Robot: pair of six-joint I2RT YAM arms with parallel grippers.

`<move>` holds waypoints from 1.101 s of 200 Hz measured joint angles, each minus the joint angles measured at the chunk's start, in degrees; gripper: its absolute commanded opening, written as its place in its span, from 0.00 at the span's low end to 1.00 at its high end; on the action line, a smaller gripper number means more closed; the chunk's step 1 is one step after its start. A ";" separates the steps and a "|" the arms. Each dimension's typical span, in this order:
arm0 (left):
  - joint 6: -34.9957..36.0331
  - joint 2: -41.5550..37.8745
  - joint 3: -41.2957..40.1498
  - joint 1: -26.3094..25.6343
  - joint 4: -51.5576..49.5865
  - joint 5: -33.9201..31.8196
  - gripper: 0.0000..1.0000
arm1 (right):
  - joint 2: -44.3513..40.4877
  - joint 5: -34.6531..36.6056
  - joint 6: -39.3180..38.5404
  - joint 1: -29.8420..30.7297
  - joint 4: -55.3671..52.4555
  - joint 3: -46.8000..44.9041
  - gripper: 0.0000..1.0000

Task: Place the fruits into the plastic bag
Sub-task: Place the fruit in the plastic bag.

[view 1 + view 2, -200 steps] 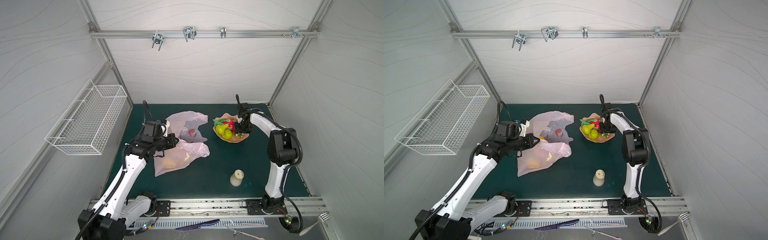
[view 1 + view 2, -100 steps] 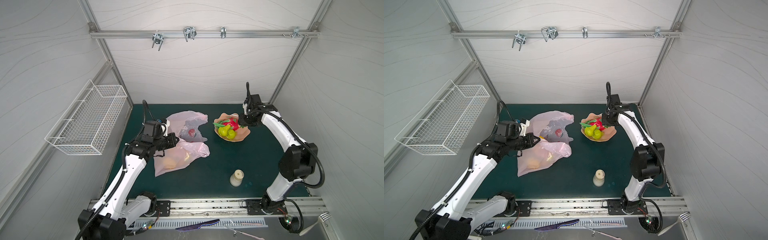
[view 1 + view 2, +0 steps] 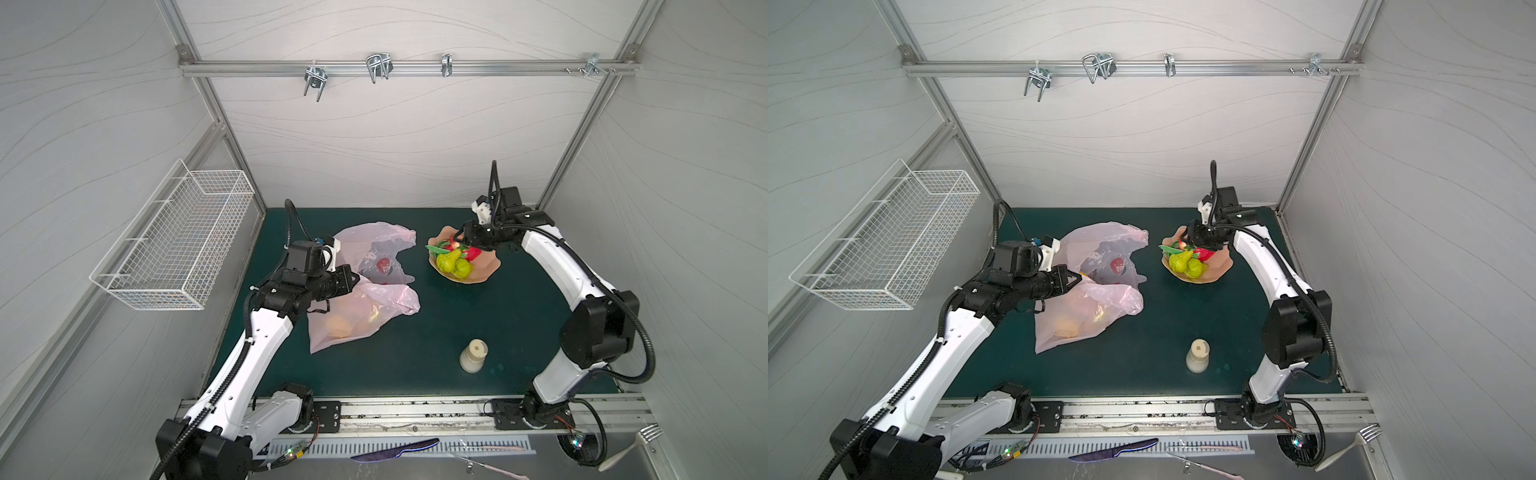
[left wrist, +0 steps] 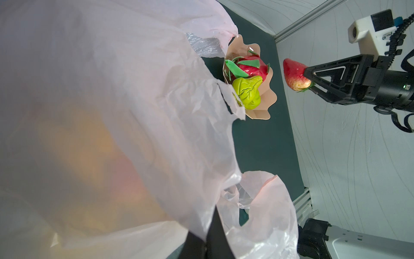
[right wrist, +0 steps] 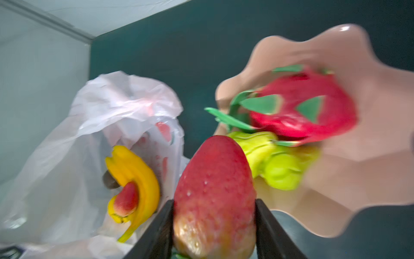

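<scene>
The pale-pink plastic bag point(image 3: 374, 239) point(image 3: 1100, 243) lies at the left of the green mat. My left gripper point(image 3: 353, 279) point(image 4: 209, 224) is shut on its near edge, holding the mouth up. Inside it I see a banana bunch point(image 5: 132, 172), a strawberry point(image 5: 126, 198) and a dark round fruit point(image 5: 109, 180). My right gripper point(image 3: 461, 240) point(image 5: 214, 215) is shut on a red strawberry point(image 5: 215, 183) point(image 4: 293, 76), held in the air above the plate's far-left rim. The dragon fruit point(image 3: 471, 252) point(image 5: 302, 112) and green pears point(image 3: 455, 266) point(image 5: 280, 166) lie on the peach plate point(image 3: 486, 266).
A cream bottle point(image 3: 473, 355) stands near the front of the mat. A white wire basket point(image 3: 178, 245) hangs on the left wall. A knife point(image 3: 395, 451) and a fork point(image 3: 631, 446) lie on the metal ledge in front.
My right gripper has risen off the plate with the strawberry and swung a little toward the bag. The left gripper and the bag have stayed put.
</scene>
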 measured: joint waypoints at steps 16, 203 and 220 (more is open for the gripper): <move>-0.11 0.00 0.00 0.00 0.00 0.07 0.00 | 0.83 -3.82 2.78 4.70 3.50 0.02 0.49; -1.36 0.59 0.00 0.00 1.44 0.83 0.00 | 6.19 -19.02 32.74 15.96 33.16 -19.37 0.46; -1.36 0.61 0.00 0.00 1.49 0.87 0.00 | 6.32 -19.61 33.64 16.15 34.51 -18.69 0.46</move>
